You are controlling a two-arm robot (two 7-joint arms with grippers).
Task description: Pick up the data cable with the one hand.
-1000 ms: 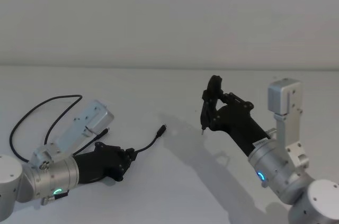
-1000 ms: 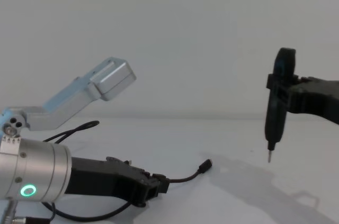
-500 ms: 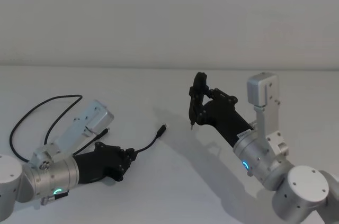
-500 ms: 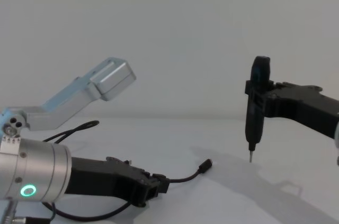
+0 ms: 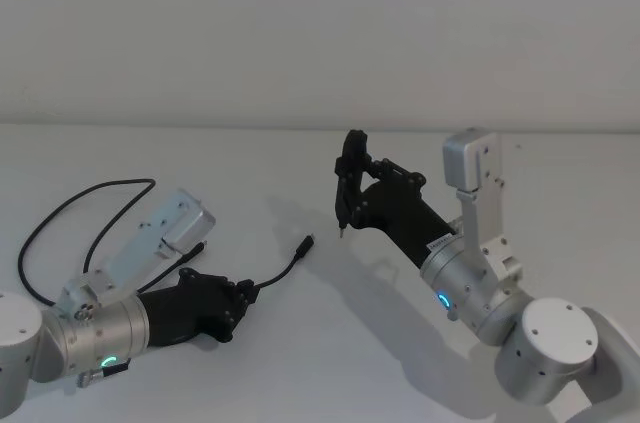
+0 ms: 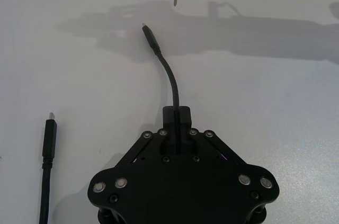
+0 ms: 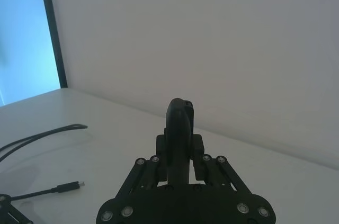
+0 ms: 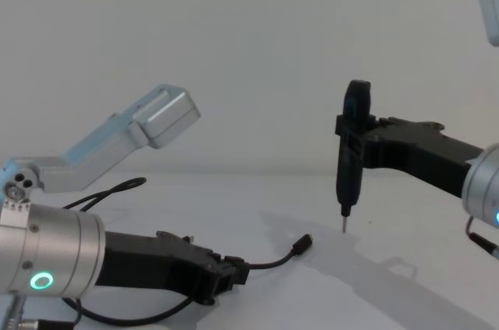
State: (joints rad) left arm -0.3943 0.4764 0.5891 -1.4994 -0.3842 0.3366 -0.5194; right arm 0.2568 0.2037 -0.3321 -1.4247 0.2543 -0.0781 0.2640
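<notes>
1. Left gripper (image 5: 240, 295), low over the white table (image 5: 330, 363) at the near left, clamped on the data cable (image 5: 283, 269) a short way back from one plug; in the left wrist view, cord seen passing between the closed jaws.
2. From that grip, free end of the cable curving forward and to the right, plug tip (image 6: 150, 36) lying on the table.
3. Rest of the cable looping back behind the left arm in a wide arc at the far left; second plug (image 6: 49, 137) lying flat on the table beside the gripper.
4. Right gripper (image 5: 349, 183) raised above mid-table, closed on an upright black tool (image 8: 353, 150) with a thin metal pin tip pointing down.
5. Pin tip poised just above the table, near the free plug but apart from it.
</notes>
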